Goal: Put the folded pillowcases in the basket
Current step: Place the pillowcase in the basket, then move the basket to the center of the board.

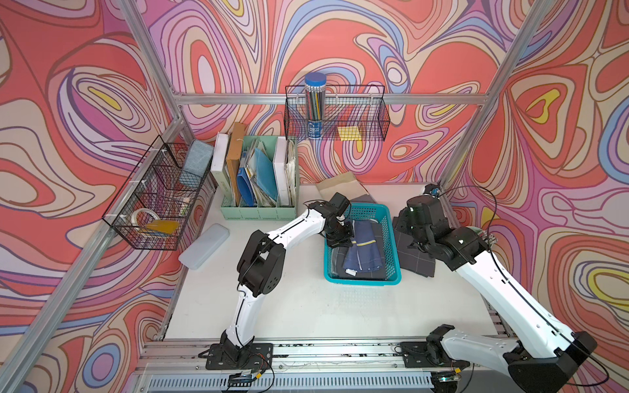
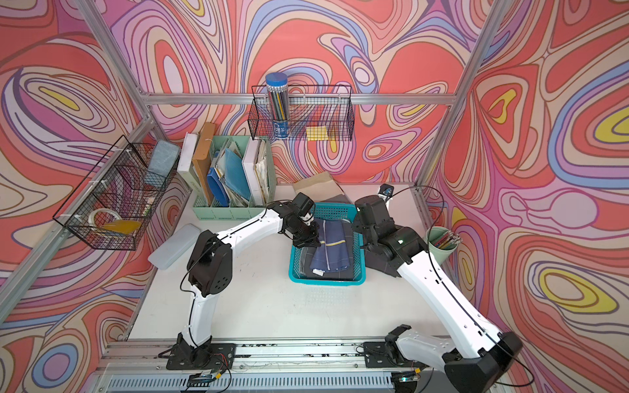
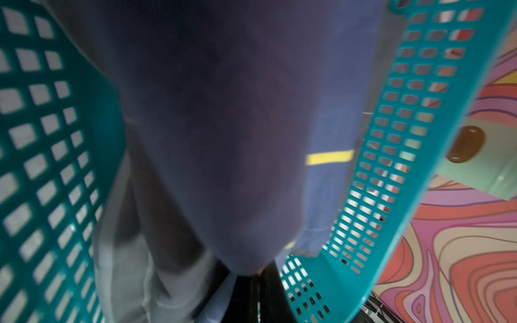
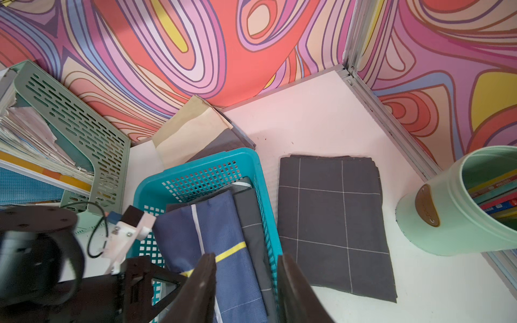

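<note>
The turquoise basket (image 1: pixel 360 279) (image 2: pixel 326 281) (image 4: pixel 195 159) stands mid-table. A folded blue pillowcase (image 1: pixel 364 253) (image 2: pixel 332 251) (image 4: pixel 223 223) with a yellow stripe lies inside it, on top of grey cloth (image 4: pixel 249 212). My left gripper (image 1: pixel 340 238) (image 2: pixel 308 238) (image 3: pixel 251 279) is down in the basket at its left wall, shut on the blue pillowcase (image 3: pixel 237 139), which fills the left wrist view. My right gripper (image 4: pixel 247 268) hovers open over the basket's right wall (image 3: pixel 405 223), one finger on each side, holding nothing.
A grey checked folded cloth (image 4: pixel 330 223) (image 1: pixel 417 255) lies right of the basket, and a beige-and-grey one (image 4: pixel 193 128) behind it. A mint cup of pencils (image 4: pixel 453 215) (image 2: pixel 440 245) stands far right. The mint file organiser (image 1: pixel 258 190), a translucent box (image 1: pixel 204 245) and wire baskets (image 1: pixel 160 194) are on the left.
</note>
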Motion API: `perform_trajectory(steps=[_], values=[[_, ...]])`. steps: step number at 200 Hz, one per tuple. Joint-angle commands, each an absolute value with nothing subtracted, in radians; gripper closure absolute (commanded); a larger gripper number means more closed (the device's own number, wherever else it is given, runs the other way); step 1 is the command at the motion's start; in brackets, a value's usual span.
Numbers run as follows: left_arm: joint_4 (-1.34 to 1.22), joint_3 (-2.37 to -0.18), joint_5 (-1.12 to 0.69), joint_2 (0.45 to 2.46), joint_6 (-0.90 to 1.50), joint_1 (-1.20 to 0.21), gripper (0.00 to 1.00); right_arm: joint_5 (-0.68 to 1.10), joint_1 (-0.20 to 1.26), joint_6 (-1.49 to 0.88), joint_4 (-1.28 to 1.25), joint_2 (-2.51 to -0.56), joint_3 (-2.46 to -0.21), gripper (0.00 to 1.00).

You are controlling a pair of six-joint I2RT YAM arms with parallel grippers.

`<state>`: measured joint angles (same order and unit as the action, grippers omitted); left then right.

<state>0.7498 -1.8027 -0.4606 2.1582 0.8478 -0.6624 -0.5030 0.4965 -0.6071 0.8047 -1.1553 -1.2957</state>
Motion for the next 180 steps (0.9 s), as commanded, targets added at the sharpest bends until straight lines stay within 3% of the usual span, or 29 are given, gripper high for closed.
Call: perform_trajectory(steps=[1,51,59,81,107,124,180], values=[[0.791,-1.813,-0.422,2.143,0.735,-0.662,0.88,-0.489,0.492,-0.596,0.805,-1.134,-1.282,0.62],[1.018,-1.985,-0.225,2.084,0.574,-0.666,0.24,-0.431,0.490,-0.603,0.786,-1.146,-1.272,0.62],[1.038,-2.003,-0.228,2.069,0.555,-0.666,0.17,-0.426,0.490,-0.602,0.783,-1.144,-1.271,0.62],[1.079,-2.026,-0.229,2.017,0.534,-0.666,0.12,-0.417,0.491,-0.597,0.782,-1.147,-1.275,0.62],[1.084,-1.945,-0.076,1.923,0.506,-0.662,0.12,-0.406,0.491,-0.589,0.786,-1.160,-1.291,0.62],[1.082,-1.873,0.010,1.890,0.503,-0.649,0.16,-0.397,0.491,-0.583,0.785,-1.167,-1.297,0.62],[0.947,-1.735,-0.007,1.949,0.483,-0.634,0.31,-0.373,0.491,-0.568,0.789,-1.190,-1.315,0.63]])
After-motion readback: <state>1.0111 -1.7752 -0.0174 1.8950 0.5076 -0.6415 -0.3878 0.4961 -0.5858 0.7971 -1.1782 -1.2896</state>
